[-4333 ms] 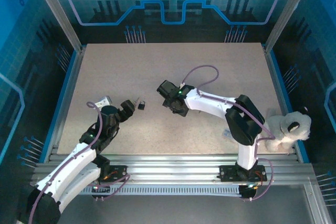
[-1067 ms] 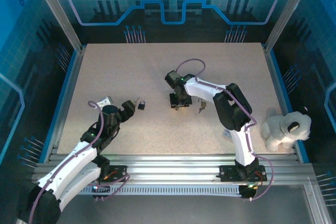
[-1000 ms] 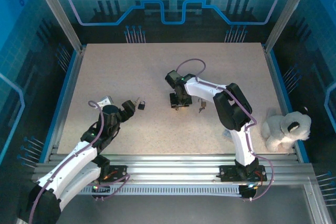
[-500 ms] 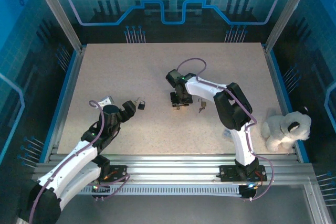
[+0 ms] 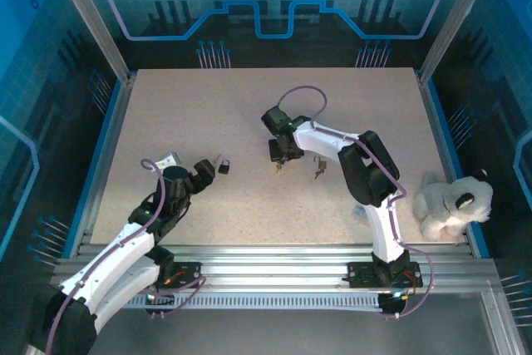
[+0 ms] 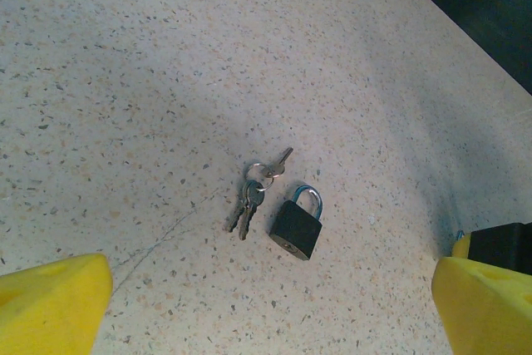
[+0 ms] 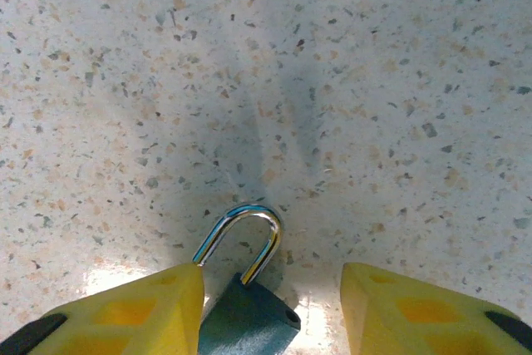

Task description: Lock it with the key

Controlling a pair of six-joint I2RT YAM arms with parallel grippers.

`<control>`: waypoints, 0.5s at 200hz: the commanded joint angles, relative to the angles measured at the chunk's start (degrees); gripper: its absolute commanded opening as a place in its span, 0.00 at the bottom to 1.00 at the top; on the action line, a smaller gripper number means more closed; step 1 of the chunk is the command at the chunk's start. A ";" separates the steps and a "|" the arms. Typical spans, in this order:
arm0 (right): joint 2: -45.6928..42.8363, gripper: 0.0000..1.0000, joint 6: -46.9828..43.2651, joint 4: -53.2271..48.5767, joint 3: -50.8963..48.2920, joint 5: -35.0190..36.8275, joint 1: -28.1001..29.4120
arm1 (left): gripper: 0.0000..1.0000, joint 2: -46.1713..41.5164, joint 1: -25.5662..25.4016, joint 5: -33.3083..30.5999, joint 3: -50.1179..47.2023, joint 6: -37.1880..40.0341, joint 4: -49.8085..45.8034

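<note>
Ahead of the left gripper (image 6: 266, 309), spread wide and empty, a dark padlock (image 6: 297, 224) lies just beside its key bunch (image 6: 252, 193), ready for pickup. Farther right, the right gripper (image 7: 274, 305) straddles a teal padlock (image 7: 245, 315), jaws slack and unclamped, probably to steady it. A second key bunch (image 5: 318, 172) lies nearby.

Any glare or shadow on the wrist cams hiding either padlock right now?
Neither is hidden. Right wrist: sharp; a broad shadow runs down the table to the padlock, glare on its shackle, a bright patch at lower left. Left wrist: the other padlock and keys are crisp and evenly lit; soft shadow band to their right.
</note>
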 commanded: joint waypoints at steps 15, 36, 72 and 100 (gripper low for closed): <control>-1.74 0.46 6.50 -1.99 -0.48 3.66 1.93 | 0.99 -0.38 0.39 0.77 0.07 0.23 0.10; -2.69 0.47 10.69 -0.42 -2.46 -0.37 2.41 | 0.99 -0.38 0.34 0.89 0.07 0.18 0.18; -3.30 0.47 13.61 1.75 -3.84 -3.59 2.87 | 0.99 -0.28 0.34 1.04 0.12 0.22 0.25; -2.09 0.46 15.22 -0.32 -2.68 -3.25 1.82 | 0.99 -0.29 0.34 1.11 0.20 0.31 0.18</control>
